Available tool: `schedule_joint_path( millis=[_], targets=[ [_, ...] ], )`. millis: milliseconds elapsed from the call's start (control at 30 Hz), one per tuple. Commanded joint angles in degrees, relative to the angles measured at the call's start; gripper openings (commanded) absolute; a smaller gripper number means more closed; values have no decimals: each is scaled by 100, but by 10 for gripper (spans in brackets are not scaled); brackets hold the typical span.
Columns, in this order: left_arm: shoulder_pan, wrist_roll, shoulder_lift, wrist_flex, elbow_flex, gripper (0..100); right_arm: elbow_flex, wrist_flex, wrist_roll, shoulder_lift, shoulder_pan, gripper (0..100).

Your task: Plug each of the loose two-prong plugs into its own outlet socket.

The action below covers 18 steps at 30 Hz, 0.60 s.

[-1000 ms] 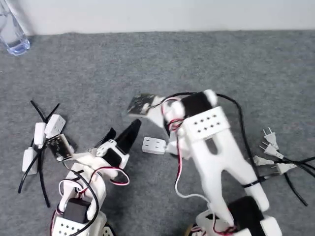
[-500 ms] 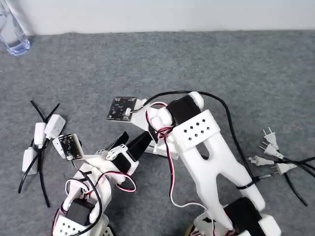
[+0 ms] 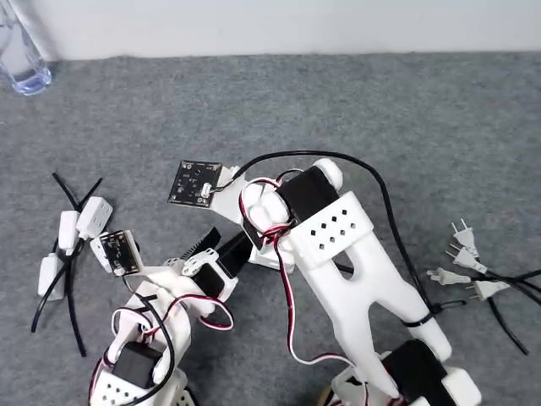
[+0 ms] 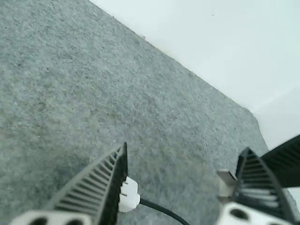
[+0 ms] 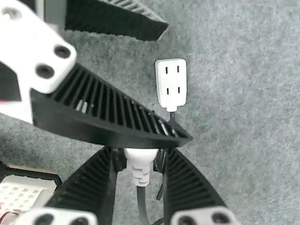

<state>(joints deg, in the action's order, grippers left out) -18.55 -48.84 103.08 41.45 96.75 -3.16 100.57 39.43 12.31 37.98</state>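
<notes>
At mid-table, plug [image 5: 139, 171]: clamped by its white body in the right gripper [image 5: 139, 155], with the cord trailing back under the wrist. Its prongs are hidden behind a finger of the left gripper [image 4: 185, 150].
Right gripper: closed to the plug's width, nothing else held.
Socket [image 5: 171, 83]: laid flat on the carpet [image 5: 243, 93], slots up, just ahead of the plug and apart from it. A black cord leaves its near end.
Handling, plug: judged light and rigid, with thin prongs that could bend if driven in askew. It is best taken on the flat sides of the body, never by the cord, whose stiffness may twist it.
Handling, socket: judged light enough to slide when pushed, so bracing at its sides is called for.
Left gripper: spread wide, nothing held. The socket is seen between its fingertips; whether it is touched cannot be told.
Spare plugs [image 3: 463, 254]: bunched at the right edge, well apart, prongs bare.
Corded blocks [image 3: 80, 222]: heaped at the left.
Bottle [image 3: 21, 63]: far corner.
</notes>
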Motion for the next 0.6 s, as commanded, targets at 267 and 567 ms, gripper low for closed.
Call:
schedule_joint_path(
  millis=[267, 567],
  targets=[
    [-62, 123, 88, 44, -40, 348, -492, 233, -53, 286, 13, 8],
    [-53, 149, 88, 44, -40, 348, -651, 233, -53, 576, 4, 8]
  ],
)
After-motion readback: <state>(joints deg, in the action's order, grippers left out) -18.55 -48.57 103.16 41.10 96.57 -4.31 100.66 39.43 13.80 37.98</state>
